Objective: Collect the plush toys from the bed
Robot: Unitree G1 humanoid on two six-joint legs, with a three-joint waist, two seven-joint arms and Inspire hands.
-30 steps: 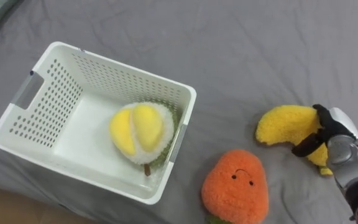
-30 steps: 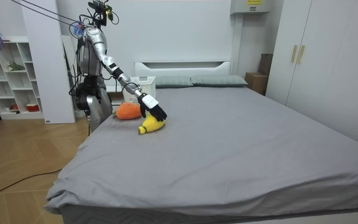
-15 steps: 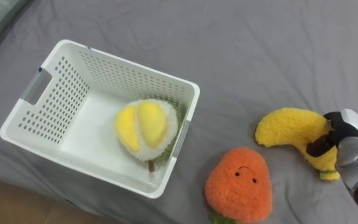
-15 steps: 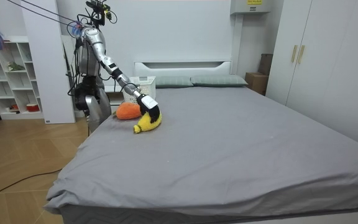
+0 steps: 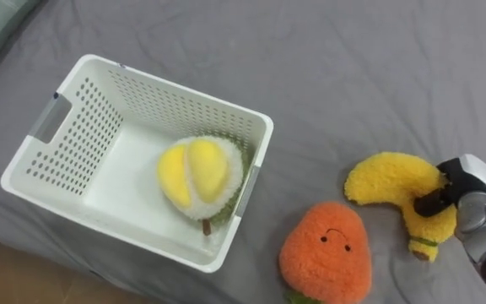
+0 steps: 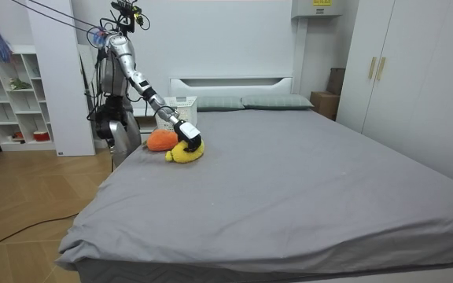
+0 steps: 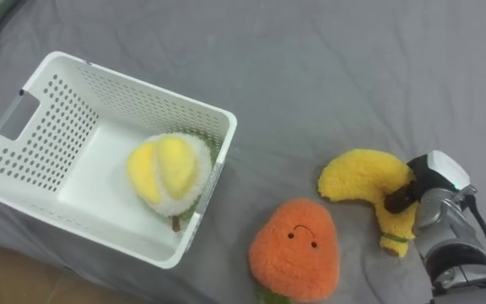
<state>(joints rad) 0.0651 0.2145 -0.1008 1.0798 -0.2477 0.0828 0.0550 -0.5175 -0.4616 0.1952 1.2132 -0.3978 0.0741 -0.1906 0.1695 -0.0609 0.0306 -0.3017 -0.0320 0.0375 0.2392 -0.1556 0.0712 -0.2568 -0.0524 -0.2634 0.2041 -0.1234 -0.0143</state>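
The right robot hand (image 5: 461, 179) is just above the bed (image 5: 353, 59) at the right of the scene. Its dark fingers (image 5: 433, 203) are curled round the yellow banana toy (image 5: 391, 179), which stretches left from the grip, just right of the orange plush toy (image 5: 325, 252). The white basket (image 5: 91, 127) at the left holds a durian toy (image 5: 199, 173). Since a second ago the banana's stem end has swung closer to the orange toy; in the room view the two toys still sit side by side.
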